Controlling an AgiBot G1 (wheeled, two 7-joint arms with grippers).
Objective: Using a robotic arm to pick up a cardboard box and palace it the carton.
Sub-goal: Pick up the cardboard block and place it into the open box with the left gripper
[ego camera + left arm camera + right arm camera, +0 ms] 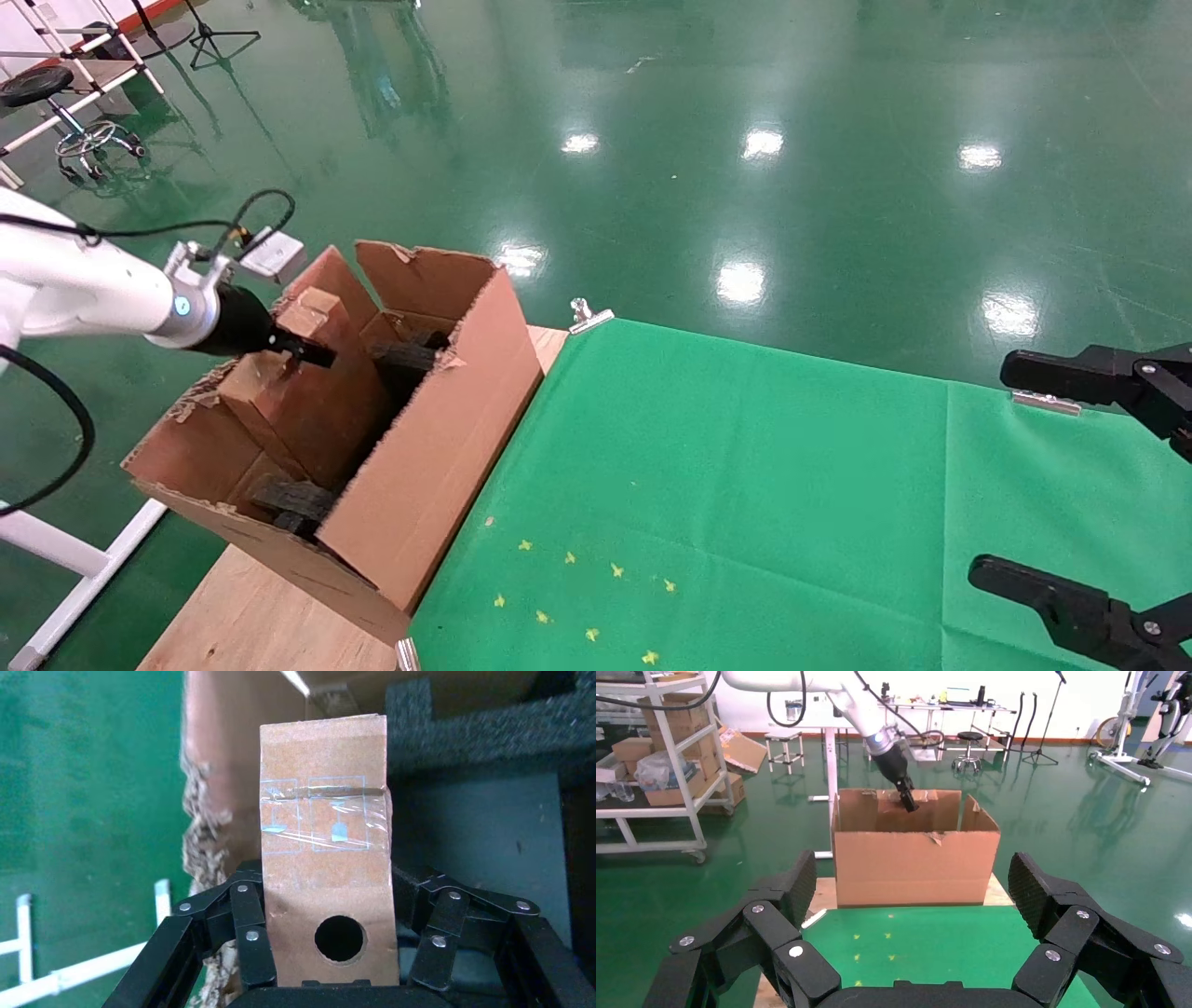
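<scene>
A wooden table [251, 615] is covered on its right part by a green cloth [745, 485], fastened with metal clips [589, 317] at the far edge. On the bare left end the carton [438, 447] is carried. Small yellow marks [577, 596] are scattered on the near cloth.

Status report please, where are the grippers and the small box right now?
Left gripper shut on cardboard box, inside the carton. Right gripper open, idle over green cloth. Black foam under box.
</scene>
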